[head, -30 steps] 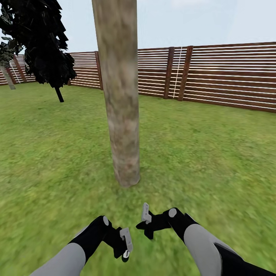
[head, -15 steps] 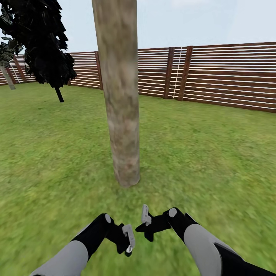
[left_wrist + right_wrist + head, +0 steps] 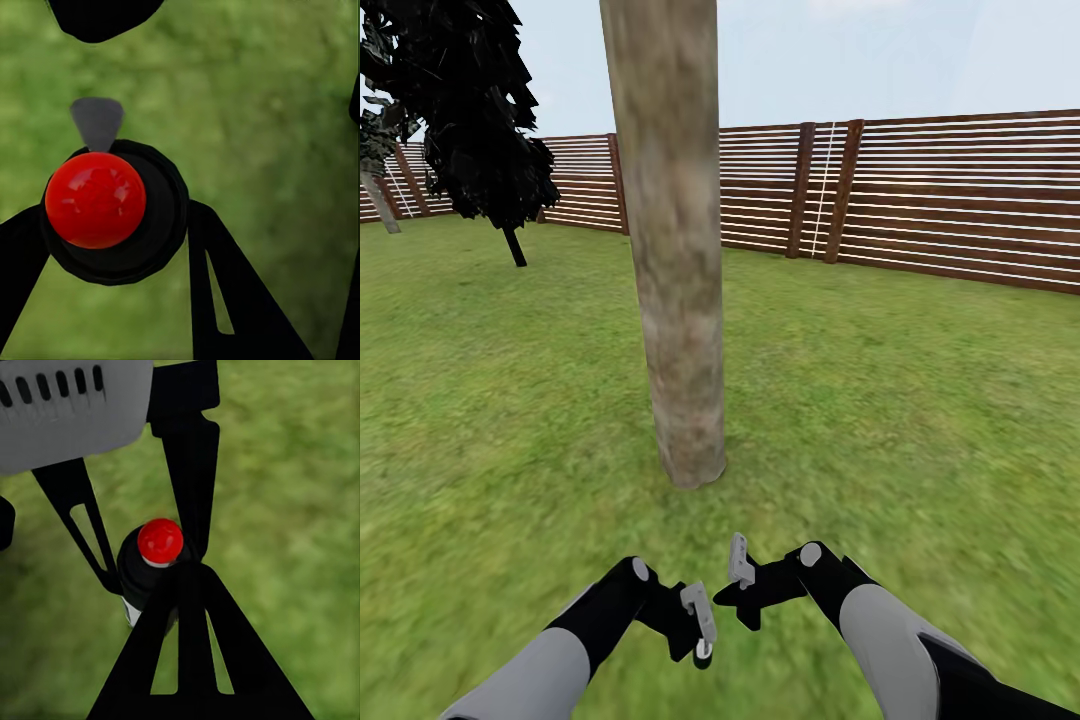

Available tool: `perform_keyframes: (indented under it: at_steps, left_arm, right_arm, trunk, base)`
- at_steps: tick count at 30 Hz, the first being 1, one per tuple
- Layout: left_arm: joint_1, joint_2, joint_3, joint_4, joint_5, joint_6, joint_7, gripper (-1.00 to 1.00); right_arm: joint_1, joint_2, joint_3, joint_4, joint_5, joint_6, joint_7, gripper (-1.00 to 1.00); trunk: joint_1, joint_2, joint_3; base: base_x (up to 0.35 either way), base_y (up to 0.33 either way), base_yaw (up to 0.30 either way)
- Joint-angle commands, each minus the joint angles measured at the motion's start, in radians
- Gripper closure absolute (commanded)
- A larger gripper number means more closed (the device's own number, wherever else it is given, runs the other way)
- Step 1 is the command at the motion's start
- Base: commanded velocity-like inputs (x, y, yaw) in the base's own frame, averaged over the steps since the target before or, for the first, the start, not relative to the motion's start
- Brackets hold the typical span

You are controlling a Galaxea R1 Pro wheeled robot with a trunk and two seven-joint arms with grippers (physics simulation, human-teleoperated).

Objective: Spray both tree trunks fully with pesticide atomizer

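Note:
A thick grey-brown tree trunk (image 3: 675,300) rises from the grass just ahead of both arms. My left gripper (image 3: 698,622) is shut on the pesticide atomizer (image 3: 703,653), a small dark bottle. The left wrist view looks down on its red cap (image 3: 95,199) and grey nozzle (image 3: 97,124). In the right wrist view the atomizer (image 3: 160,541) sits between the left gripper's black fingers (image 3: 191,457). My right gripper (image 3: 738,565) hovers close beside it, fingers pressed together, holding nothing.
The grass floor (image 3: 920,420) spreads all around. A brown slat fence (image 3: 920,190) closes the back. A dark leafy tree (image 3: 470,110) stands at the back left, with a pale leaning trunk (image 3: 380,205) at the far left edge.
My left gripper has shifted a little to the right with the atomizer, closer to the right gripper. The right arm has barely moved.

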Motion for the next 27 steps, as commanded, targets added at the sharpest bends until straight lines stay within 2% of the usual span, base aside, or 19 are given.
perform_keyframes:
  at_steps: [1,4,8,19,23,27]
  left_arm:
    - [0.0,0.001,0.0,0.0,0.0,0.0,-0.007,1.0]
    - [0.0,0.002,0.001,0.0,0.007,-0.001,-0.023,1.0]
    - [0.0,0.006,-0.002,0.0,0.048,-0.004,-0.027,1.0]
    - [0.0,0.002,-0.001,0.0,0.056,-0.004,-0.027,1.0]
    - [0.0,0.002,-0.002,0.0,0.085,-0.02,-0.027,1.0]
    - [0.0,0.003,-0.002,0.0,0.092,-0.025,-0.027,1.0]
  right_arm:
    - [0.0,0.0,0.0,0.0,0.0,0.0,0.0,1.0]
    - [0.0,0.0,0.0,0.0,0.0,0.0,0.0,1.0]
    - [0.0,0.0,0.0,0.0,0.0,0.0,0.0,1.0]
    - [0.0,0.0,0.0,0.0,0.0,0.0,0.0,1.0]
    - [0.0,0.0,0.0,0.0,0.0,-0.001,0.0,1.0]
    - [0.0,0.0,0.0,0.0,0.0,0.0,0.0,1.0]
  trunk:
    - [0.0,0.0,0.0]
    - [0.0,0.0,0.0]
    - [0.0,0.0,0.0]
    - [0.0,0.0,0.0]
    - [0.0,0.0,0.0]
    - [0.0,0.0,0.0]
  base:
    - [0.0,0.0,0.0]
    - [0.0,0.0,0.0]
    - [0.0,0.0,0.0]
    - [0.0,0.0,0.0]
    - [0.0,0.0,0.0]
    - [0.0,0.0,0.0]
